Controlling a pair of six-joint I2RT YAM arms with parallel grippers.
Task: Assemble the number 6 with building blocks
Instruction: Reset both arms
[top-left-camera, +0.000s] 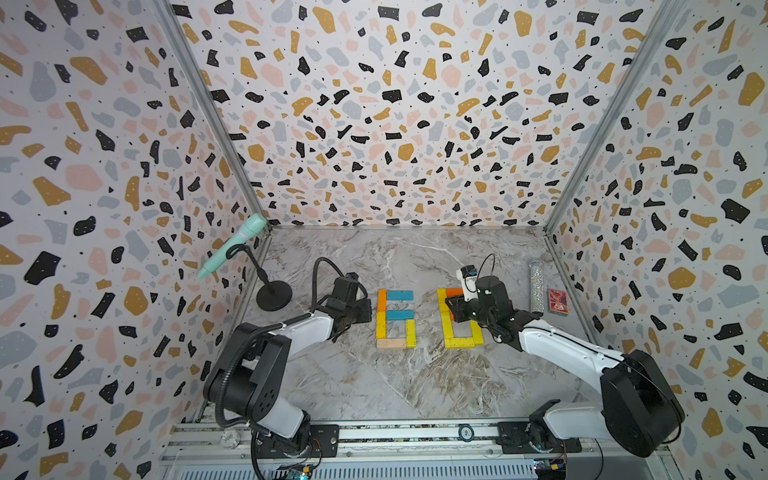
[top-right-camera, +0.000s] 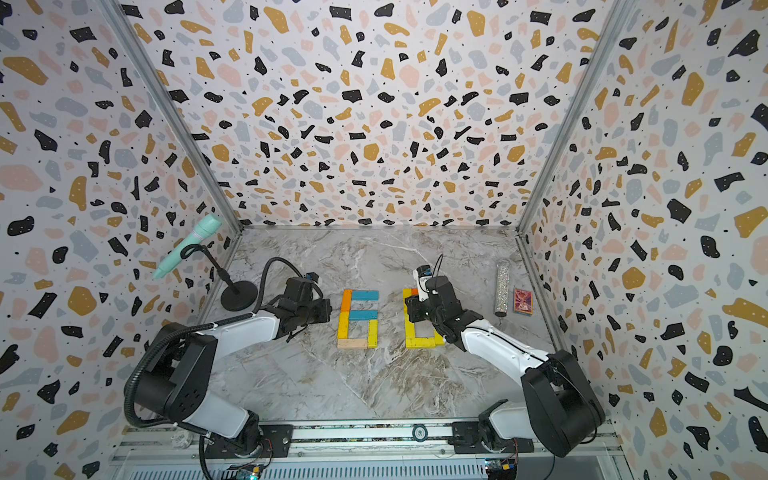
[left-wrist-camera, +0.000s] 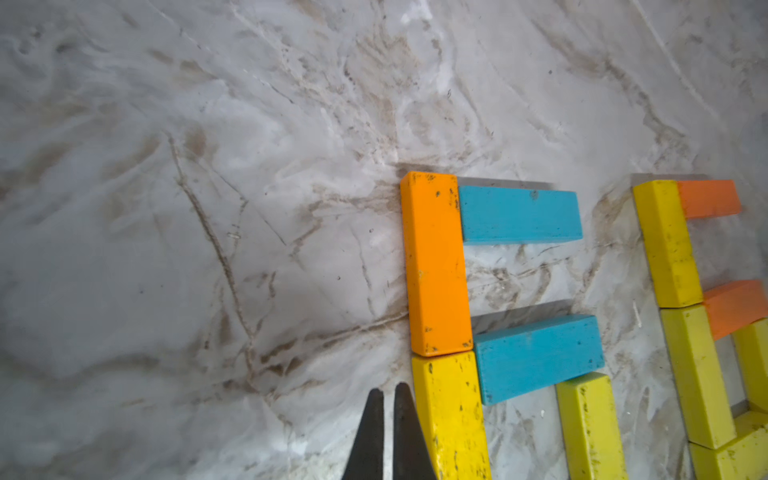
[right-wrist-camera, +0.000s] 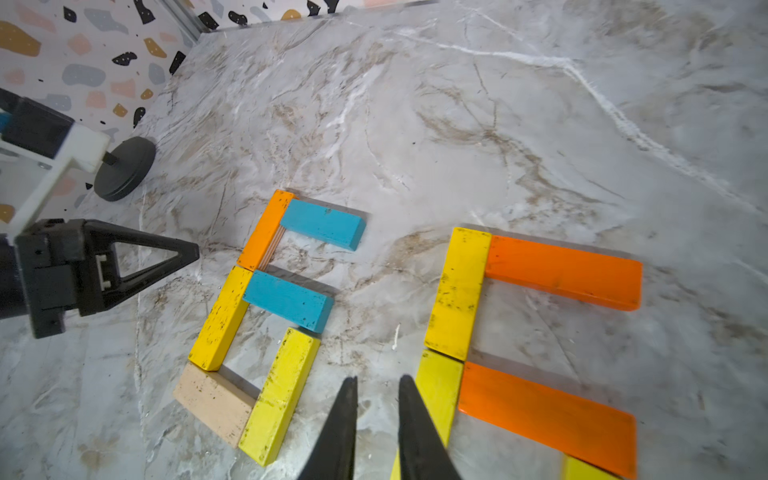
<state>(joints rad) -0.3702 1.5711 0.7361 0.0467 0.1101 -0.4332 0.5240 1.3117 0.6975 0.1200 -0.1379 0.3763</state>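
**Mid-counter: both 6s look laid, right claw empty at the right-hand one**

By the counter's left edge stands a mic stand (top-left-camera: 273, 296), clear of the work. Next comes the left claw (left-wrist-camera: 388, 395). It is pressed shut w/ nothing in it, just beside the upright of the left number 6 (top-left-camera: 400, 314); right wrist view shows a gap btwn them. That 6 lies approx mid-counter and is made of six building blocks (top-left-camera: 400, 295): orange, yellow, two teal, yellow, pale wood. The ends meet and the lower loop is closed.

Btwn it and the right edge lies the right number 6 (right-wrist-camera: 459, 291), yellow uprights w/ orange bars. The arm hides part of it in both top views, but left wrist view shows yellow pieces closing its loop. The right claw (right-wrist-camera: 378, 380) is partly open and holds nothing. Its tips are at that 6's lower upright; can't tell if they touch. A glitter tube (top-left-camera: 537, 289) and red box (top-left-camera: 557, 302) sit near the right edge and play no part.

Judgement: all planks seem placed, so the step in hand is prob. a last nudge or let-go at the right digit. The next move calls for lifting the right claw straight up w/ no sideways drift, since loose planks would likely slide.
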